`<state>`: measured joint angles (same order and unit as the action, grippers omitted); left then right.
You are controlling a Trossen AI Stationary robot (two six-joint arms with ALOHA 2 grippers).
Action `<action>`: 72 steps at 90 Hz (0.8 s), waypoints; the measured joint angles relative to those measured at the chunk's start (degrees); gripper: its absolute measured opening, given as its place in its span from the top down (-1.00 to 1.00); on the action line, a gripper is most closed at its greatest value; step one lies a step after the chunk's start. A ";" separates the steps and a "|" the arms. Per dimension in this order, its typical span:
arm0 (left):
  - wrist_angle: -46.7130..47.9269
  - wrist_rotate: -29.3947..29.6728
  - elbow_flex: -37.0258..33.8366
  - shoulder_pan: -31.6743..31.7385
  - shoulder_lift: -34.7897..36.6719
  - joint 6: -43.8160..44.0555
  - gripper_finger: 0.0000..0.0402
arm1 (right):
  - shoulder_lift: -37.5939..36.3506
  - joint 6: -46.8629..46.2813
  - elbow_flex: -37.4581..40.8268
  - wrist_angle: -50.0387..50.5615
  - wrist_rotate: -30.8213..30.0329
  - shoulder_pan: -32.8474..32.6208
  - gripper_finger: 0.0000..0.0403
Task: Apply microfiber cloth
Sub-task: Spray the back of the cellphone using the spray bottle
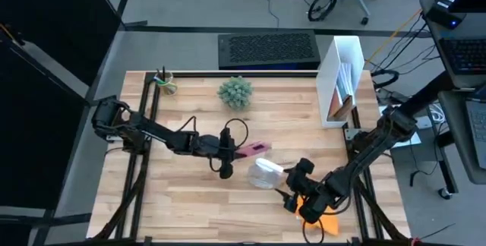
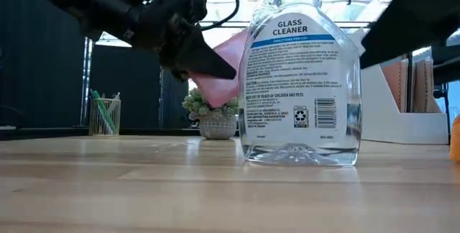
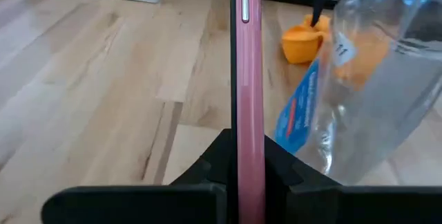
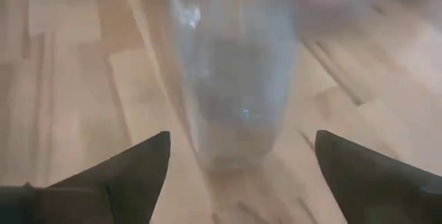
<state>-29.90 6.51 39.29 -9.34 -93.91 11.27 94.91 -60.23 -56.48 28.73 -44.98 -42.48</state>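
In the high view, the left gripper (image 1: 228, 155) sits just left of the picture's centre, over the wooden table (image 1: 190, 200). Its jaws are clenched on a pink phone (image 1: 254, 150), which sticks out to the right of the fingers. The left wrist view shows the phone (image 3: 247, 99) edge-on, standing as a thin upright strip pinched between the two dark fingers (image 3: 214, 158). In the low view the same phone (image 2: 219, 67) is held above the table surface, tilted, behind the bottle.

A clear glass cleaner bottle (image 1: 266, 174) stands upright on the table just right of and below the phone in the high view. In the low view it (image 2: 298, 82) fills the centre of the frame, label facing the camera.

The right gripper (image 1: 292, 193) is at the lower right of the high view, close beside the bottle. The right wrist view shows its two fingertips (image 4: 148, 158) spread wide apart with nothing between them, the bottle (image 4: 231, 72) straight ahead of the gap.

The orange cloth (image 1: 317, 217) lies crumpled on the table at the lower right of the high view, near the front edge, partly hidden under the right arm. The left wrist view shows it (image 3: 304, 41) beyond the bottle, and it peeks in at the right edge of the low view (image 2: 455, 139).

A small potted plant (image 1: 235, 92), a cup of pens (image 1: 165, 84) and a white file holder (image 1: 343, 79) stand along the top of the table.
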 joint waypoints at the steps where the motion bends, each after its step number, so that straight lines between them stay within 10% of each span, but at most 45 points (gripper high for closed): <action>1: -0.03 -0.20 0.00 0.00 0.00 0.00 0.92 | 0.17 -0.02 0.02 0.20 -0.02 0.18 -0.68; 41: -1.53 -5.22 0.02 -2.86 -0.72 2.01 0.92 | 0.99 3.82 0.04 11.46 -2.73 9.02 -0.68; 72: 11.74 2.96 0.02 -3.10 -0.38 3.48 0.92 | 0.82 7.88 0.04 13.66 4.94 11.84 -0.68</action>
<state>-18.16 9.48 39.31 -12.45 -94.29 14.75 95.74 -52.35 -56.45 42.39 -40.04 -30.63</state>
